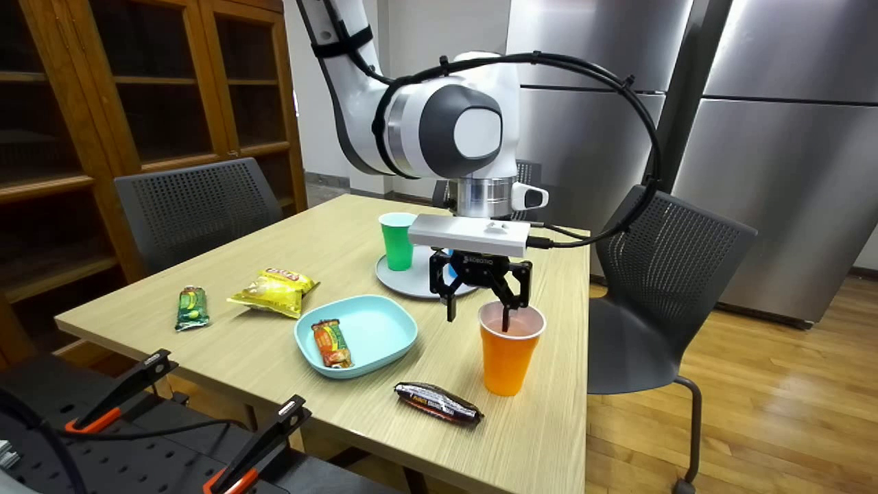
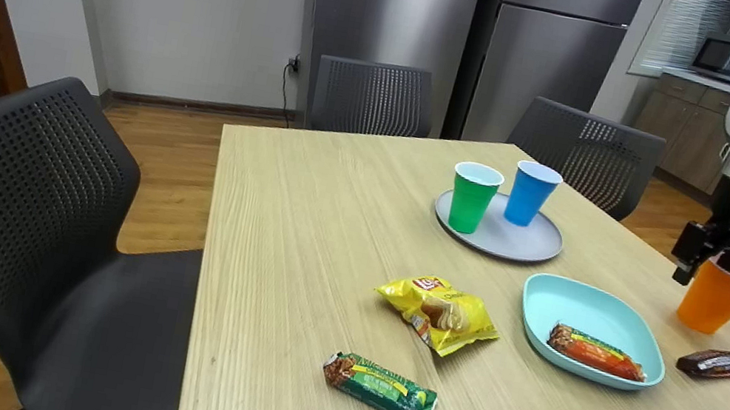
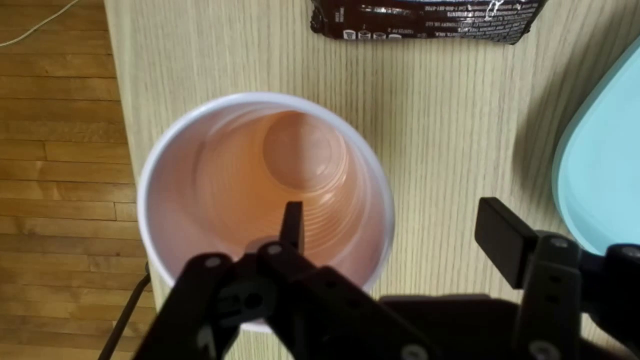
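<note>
Black blocky fingers [image 3: 504,242] spread wide, pinching nothing. One dips into the mouth of the tall orange plastic cup [image 1: 509,360] with a whitish rim; its mate hangs outside, 3 o'clock of the cup in the wrist view. Contact with the cup wall: can't tell. Black two-finger metal gripper [image 1: 478,324] points straight down. Cup upright on the pale wood-grain table [image 1: 542,446], near the table's 3 o'clock edge in an exterior view.

Same view, clock from the cup: shiny dark-brown wrapped snack [image 1: 437,403] at 8 o'clock, near. Shallow rounded turquoise dish [image 1: 384,326] at 9; bar in red-orange and green wrapper [image 1: 333,345] lies in its 8 o'clock side. Flat round gray plate [image 1: 425,278] at 10, green plastic cup [image 1: 398,248] upright on it; in an exterior view, blue plastic cup [image 2: 530,195] stands on the plate too, about 3 o'clock of the green one. Crinkled yellow chip bag [image 1: 273,295] between 9 and 10, well apart; bar in green wrapper [image 1: 192,307] farther out at 9. Dark gray perforated-back chair [image 1: 665,274] at 2 o'clock.
</note>
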Controlling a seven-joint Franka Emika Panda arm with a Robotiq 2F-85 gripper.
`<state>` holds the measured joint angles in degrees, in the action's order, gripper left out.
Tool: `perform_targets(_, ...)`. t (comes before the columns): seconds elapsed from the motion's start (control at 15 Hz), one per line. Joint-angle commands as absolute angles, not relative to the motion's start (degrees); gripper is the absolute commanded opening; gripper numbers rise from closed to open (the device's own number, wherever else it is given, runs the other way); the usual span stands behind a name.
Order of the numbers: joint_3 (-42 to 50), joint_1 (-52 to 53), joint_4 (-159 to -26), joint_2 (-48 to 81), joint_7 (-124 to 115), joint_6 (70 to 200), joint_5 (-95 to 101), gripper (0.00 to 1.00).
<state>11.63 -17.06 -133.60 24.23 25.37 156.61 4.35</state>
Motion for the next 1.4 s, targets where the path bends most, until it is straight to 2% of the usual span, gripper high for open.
perform_targets(0.0,10.13,-18.61,-133.00,24.13,26.18,156.38,5.76,0.58)
perform_targets(0.47,9.35,-18.87,-133.04,24.59,26.51,156.69,5.51,0.03)
perform_targets(0.6,9.29,-18.90,-133.13,24.61,26.47,156.82,5.48,0.00)
perform_targets(0.87,9.15,-18.53,-134.03,23.19,26.67,156.91,5.85,0.01)
perform_targets(1.33,9.46,-12.20,-134.79,20.71,25.20,157.52,15.24,0.01)
